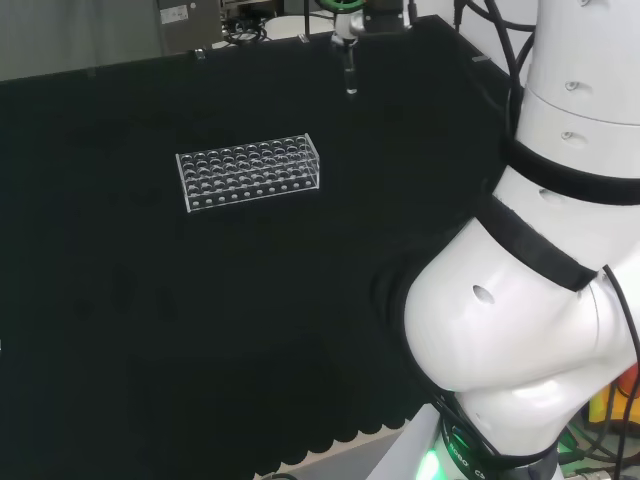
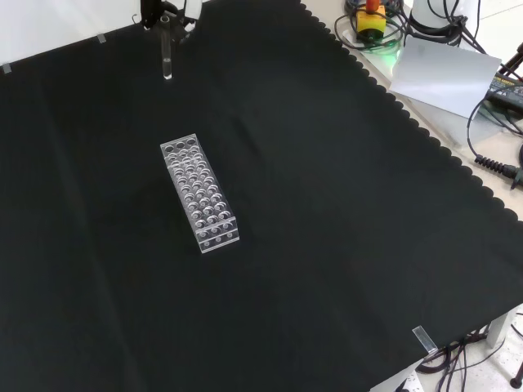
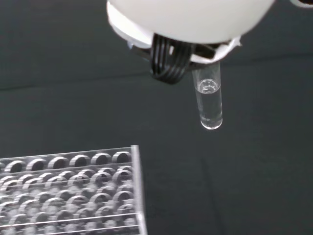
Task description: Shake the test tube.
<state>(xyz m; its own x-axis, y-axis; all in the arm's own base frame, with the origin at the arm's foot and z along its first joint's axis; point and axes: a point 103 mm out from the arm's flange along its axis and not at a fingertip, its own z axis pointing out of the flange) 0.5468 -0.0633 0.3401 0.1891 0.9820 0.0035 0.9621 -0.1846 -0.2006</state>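
Clear test tube (image 3: 209,103) hanging upright, a little liquid inside, top clamped in the hand's (image 3: 168,61) fingers

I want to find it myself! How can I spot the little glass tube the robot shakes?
Find the big black cloth, then the clear rack full of round holes standing on it. Past the rack's far end in the front view, the test tube hangs upright above the cloth, held by the hand; unlike the rack, it touches no cloth.

A bench draped in black cloth (image 2: 343,229) carries a clear plastic test-tube rack (image 2: 200,194). Its holes look empty, apparently.
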